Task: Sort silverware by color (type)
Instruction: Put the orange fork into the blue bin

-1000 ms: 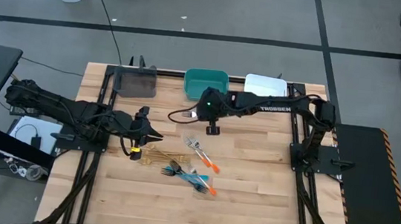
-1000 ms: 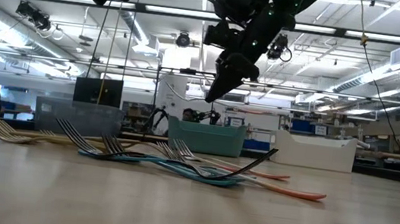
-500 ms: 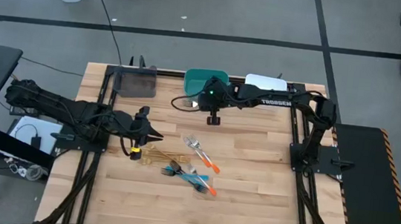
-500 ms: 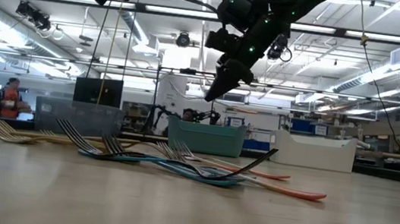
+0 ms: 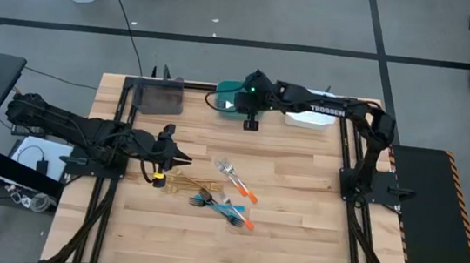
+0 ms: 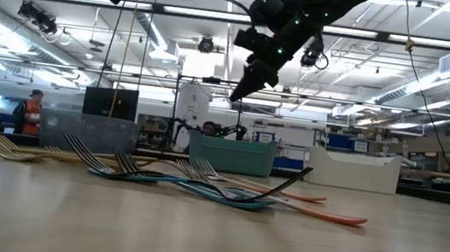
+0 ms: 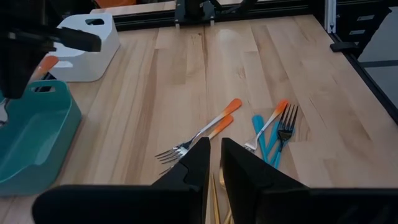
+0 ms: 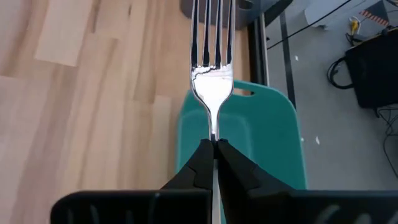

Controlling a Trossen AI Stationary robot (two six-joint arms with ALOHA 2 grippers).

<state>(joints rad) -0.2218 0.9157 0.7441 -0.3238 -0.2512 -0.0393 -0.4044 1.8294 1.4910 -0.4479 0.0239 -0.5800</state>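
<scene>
My right gripper (image 5: 231, 105) hangs over the near side of the teal bin (image 5: 243, 91), shut on a silver fork (image 8: 211, 62). The fork's orange handle (image 7: 48, 64) shows behind the fingers in the left wrist view. The other forks and spoons (image 5: 224, 196) lie in a loose pile at mid-table: gold ones (image 5: 179, 178) on its left, orange-handled (image 7: 211, 127) and blue-handled ones (image 7: 267, 134) beside them. My left gripper (image 5: 178, 155) waits high above the gold pieces, its fingers (image 7: 202, 155) a narrow gap apart and touching nothing. My right gripper pinches the fork by its slim neck (image 8: 212, 127), just behind the tines, between the two fingertips (image 8: 200, 155). The fork runs along the fingers, tines pointing straight out past them. It is lifted clear and hangs above the teal bin (image 8: 273, 143), slanting down toward the table's left.
A grey bin (image 5: 160, 97) stands at the far left, and a white bin (image 5: 313, 100) to the right of the teal one, all along the far edge. Bare wood lies between the bins and the pile, and on the table's near and right parts. People show far off in the room.
My right gripper has carried the fork from above mid-table toward the far edge, rising a little, and now holds it over the teal bin. It has stayed shut on the fork. The pile has not moved.
</scene>
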